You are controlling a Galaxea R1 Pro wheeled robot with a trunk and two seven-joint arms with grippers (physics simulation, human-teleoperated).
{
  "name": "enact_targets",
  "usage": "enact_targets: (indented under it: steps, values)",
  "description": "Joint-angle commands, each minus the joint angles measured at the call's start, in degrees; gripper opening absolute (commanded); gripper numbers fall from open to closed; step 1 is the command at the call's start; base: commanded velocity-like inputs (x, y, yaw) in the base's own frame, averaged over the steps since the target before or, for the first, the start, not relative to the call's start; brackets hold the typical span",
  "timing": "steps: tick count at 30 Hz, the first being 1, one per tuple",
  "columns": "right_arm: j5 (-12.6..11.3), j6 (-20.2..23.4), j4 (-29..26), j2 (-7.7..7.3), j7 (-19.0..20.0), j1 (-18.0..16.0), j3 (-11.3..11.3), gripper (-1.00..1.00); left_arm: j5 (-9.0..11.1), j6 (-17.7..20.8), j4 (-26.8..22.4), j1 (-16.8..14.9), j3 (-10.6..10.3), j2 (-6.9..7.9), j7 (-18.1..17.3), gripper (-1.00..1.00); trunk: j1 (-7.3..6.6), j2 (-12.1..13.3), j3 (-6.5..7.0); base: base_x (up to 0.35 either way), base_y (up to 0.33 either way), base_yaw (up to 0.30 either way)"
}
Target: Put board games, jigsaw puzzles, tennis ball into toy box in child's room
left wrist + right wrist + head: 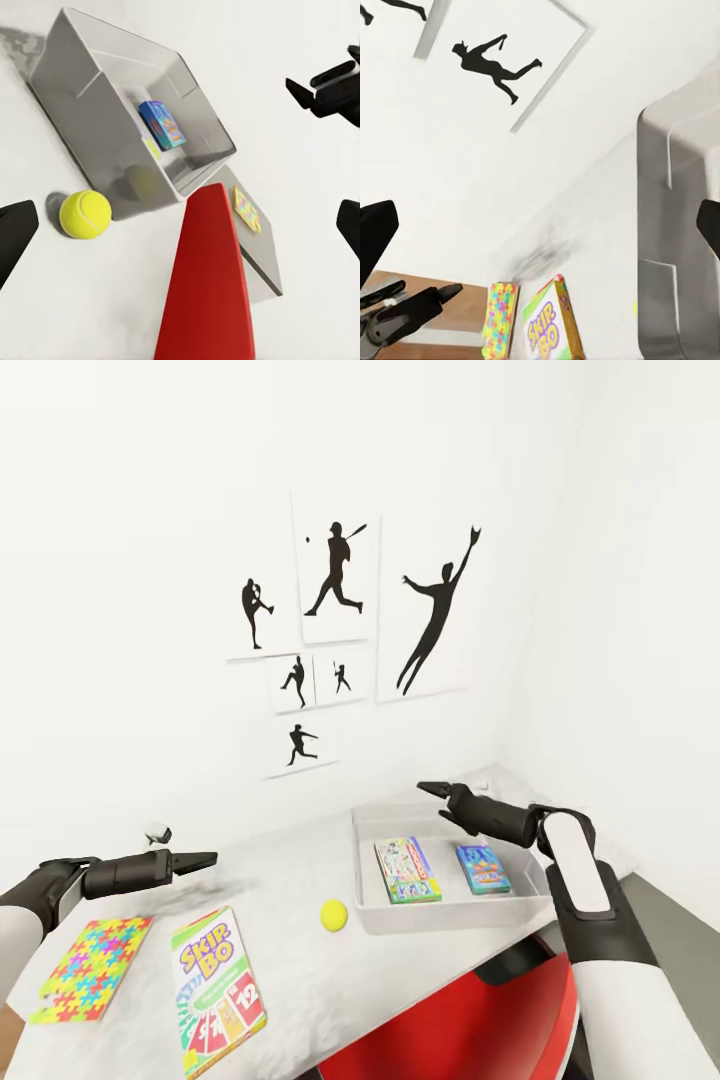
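On the pale table (300, 880) lie a mosaic jigsaw puzzle (92, 968), the Skip-Bo board game (218, 988) and the tennis ball (333, 914). The grey toy box (372, 880) at the right holds a purple-green game (407, 869) and a blue cartoon game (483, 868). My left gripper (205, 859) hovers open above the table, behind the puzzle and Skip-Bo. Over the toy box's far rim my right gripper (432, 796) is open and empty. In the left wrist view the ball (85, 214) sits beside the toy box (75, 82).
A red rounded shape (480, 1020) lies under the table's front edge. Beyond the box, the left wrist view has a small mosaic-patterned square (246, 208) on a grey surface. A small white part of my left gripper shows against the wall. Baseball silhouettes (335, 570) hang above.
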Motion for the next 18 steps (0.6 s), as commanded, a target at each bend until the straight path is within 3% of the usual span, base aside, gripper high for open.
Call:
enact_targets:
  steps: [1, 13, 18]
  values:
    - [-0.37, 0.23, -0.71, 0.09, 0.26, 0.60, 0.08, 1.00, -0.15, 0.61, 0.00, -0.05, 0.09, 0.00, -0.25, 1.00, 0.04, -0.12, -0.04, 0.000, 0.000, 0.002]
    - [0.07, 0.23, -9.14, 0.36, 7.67, 12.01, 1.79, 1.00, -0.17, 0.61, 0.00, -0.05, 0.07, -0.14, -0.25, 1.00, 0.04, -0.12, 1.09, 0.000, 0.000, 0.045]
    - [0.16, 0.13, -11.58, 0.34, 8.66, 14.91, 2.19, 1.00, -0.18, 0.57, 0.00, -0.05, 0.07, -0.26, -0.25, 1.00, 0.04, -0.12, 1.56, 0.000, 0.000, 0.061]
